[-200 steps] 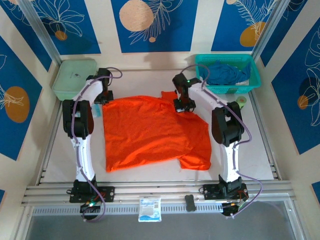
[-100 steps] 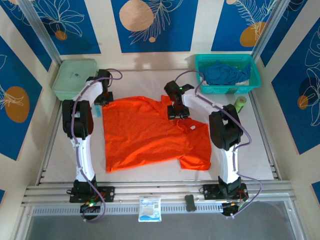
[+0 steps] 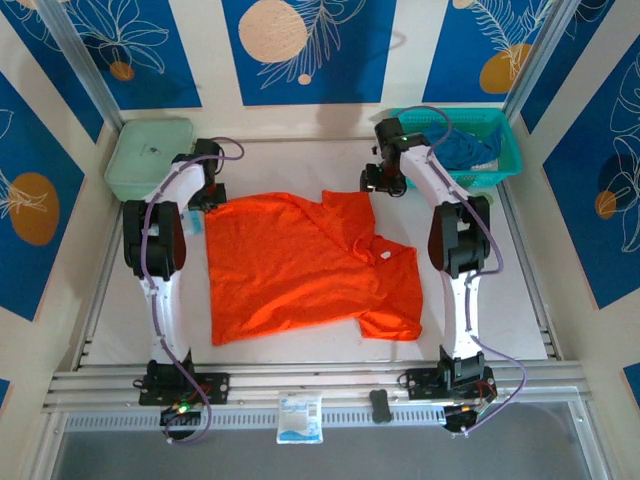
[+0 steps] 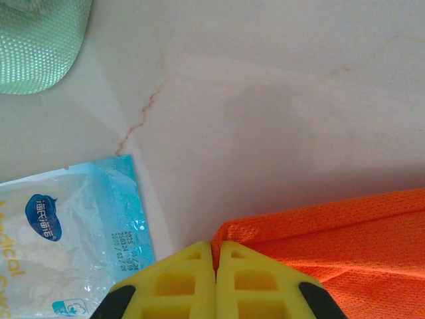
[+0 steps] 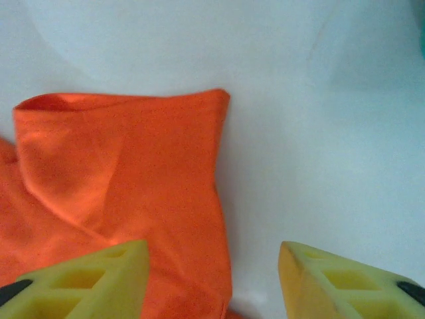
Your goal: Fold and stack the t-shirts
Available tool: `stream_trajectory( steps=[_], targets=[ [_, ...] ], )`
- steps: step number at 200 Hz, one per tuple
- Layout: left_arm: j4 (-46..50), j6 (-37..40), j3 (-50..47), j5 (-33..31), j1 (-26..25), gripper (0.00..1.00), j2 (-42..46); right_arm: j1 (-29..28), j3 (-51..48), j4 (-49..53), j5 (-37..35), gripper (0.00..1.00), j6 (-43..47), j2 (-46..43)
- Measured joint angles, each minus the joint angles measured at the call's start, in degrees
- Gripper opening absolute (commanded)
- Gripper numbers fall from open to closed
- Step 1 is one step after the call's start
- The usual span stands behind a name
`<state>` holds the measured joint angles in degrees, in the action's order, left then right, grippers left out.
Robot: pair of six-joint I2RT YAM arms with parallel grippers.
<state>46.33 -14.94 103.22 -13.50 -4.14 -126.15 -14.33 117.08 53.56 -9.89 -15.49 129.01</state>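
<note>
Fabric of the orange t-shirt [image 3: 310,265] is spread, wrinkled, across the middle of the white table [image 3: 520,290] in the top view, with one short sleeve reaching toward the upper centre and a folded corner at the lower right. The left gripper [image 3: 201,196] is seen at the shirt's upper left corner, just below the pale green zip case [image 3: 150,155]. In the left wrist view its yellow fingers [image 4: 186,279] are pressed together at the bottom edge, and the corner of the orange t-shirt [image 4: 319,239] is pinched at their tips. A translucent blue packet [image 4: 66,232] lies at the lower left of that frame, flat on the table.

The right gripper [image 3: 385,182] is held above the table at the upper right, just beside the sleeve and near the teal basket [image 3: 508,152]. The dark blue t-shirt [image 3: 455,145] is bundled inside that basket. In the right wrist view the right gripper [image 5: 212,279] is spread wide with nothing between its fingers [image 5: 86,276], and the orange sleeve [image 5: 126,166] lies flat on the table at the left of the frame.
</note>
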Motion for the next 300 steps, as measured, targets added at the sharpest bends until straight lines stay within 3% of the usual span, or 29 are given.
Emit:
stream_trajectory(
  steps=[83, 131, 195, 245, 300],
  targets=[
    [-0.07, 0.02, -0.02, 0.0, 0.0, 0.0, 0.0, 0.83, 21.31, 6.38, 2.16, 0.49, 2.47, 20.13],
    [-0.11, 0.02, -0.07, 0.0, 0.0, 0.0, 0.0, 1.57, 23.06, 7.93, 2.91, 0.34, 2.19, 21.0],
    [-0.5, 0.02, -0.37, -0.02, 0.0, 0.0, 0.0, 1.44, 28.46, 11.78, 2.16, 0.3, 1.51, 23.91],
    [-0.52, 0.04, -0.85, -0.02, 0.0, 0.0, 0.0, -0.37, 27.12, 11.39, -3.93, 0.21, -0.48, 23.37],
    [-1.16, 0.04, -2.25, -0.02, 0.0, 0.0, 0.0, -0.72, 26.75, 11.37, -5.6, 0.03, -3.08, 23.12]
  ],
)
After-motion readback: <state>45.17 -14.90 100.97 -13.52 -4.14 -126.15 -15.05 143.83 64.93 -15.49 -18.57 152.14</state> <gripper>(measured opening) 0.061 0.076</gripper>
